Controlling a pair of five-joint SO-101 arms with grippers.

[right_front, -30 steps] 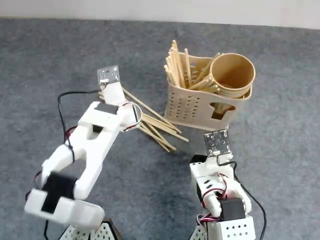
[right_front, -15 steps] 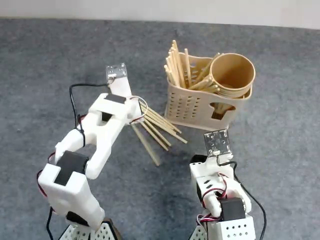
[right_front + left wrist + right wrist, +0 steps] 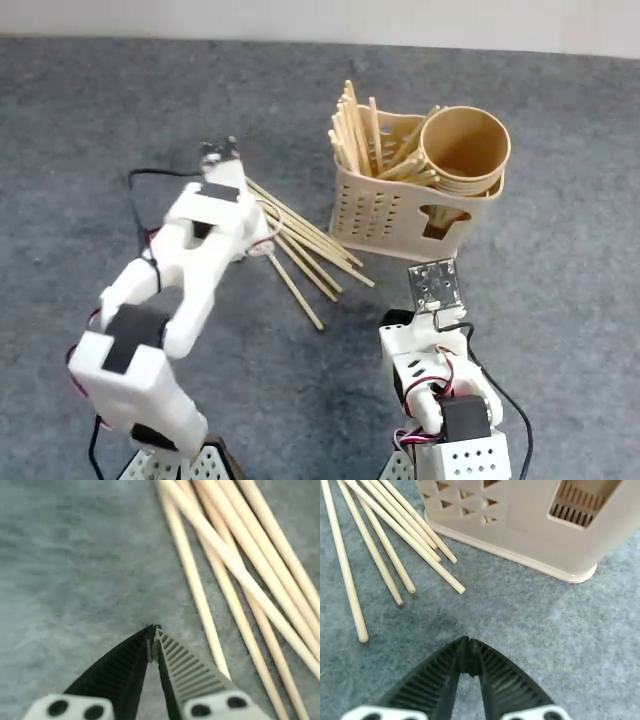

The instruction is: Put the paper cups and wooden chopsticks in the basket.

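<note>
While a fan of loose wooden chopsticks (image 3: 300, 245) lies on the grey tabletop (image 3: 80, 120), both grippers are closed and empty.
The basket (image 3: 385, 212) stands toward the tabletop's far edge, right of the middle — stacked paper cups (image 3: 465, 148) in one end, upright chopsticks (image 3: 352, 128) in the other. The loose sticks lie near the middle, off the basket's near-left corner. The left gripper (image 3: 153, 632), fingertips pressed together on nothing, sits low beside them; the right gripper (image 3: 466, 650), likewise closed tip to tip, hangs near the basket's front wall.
</note>
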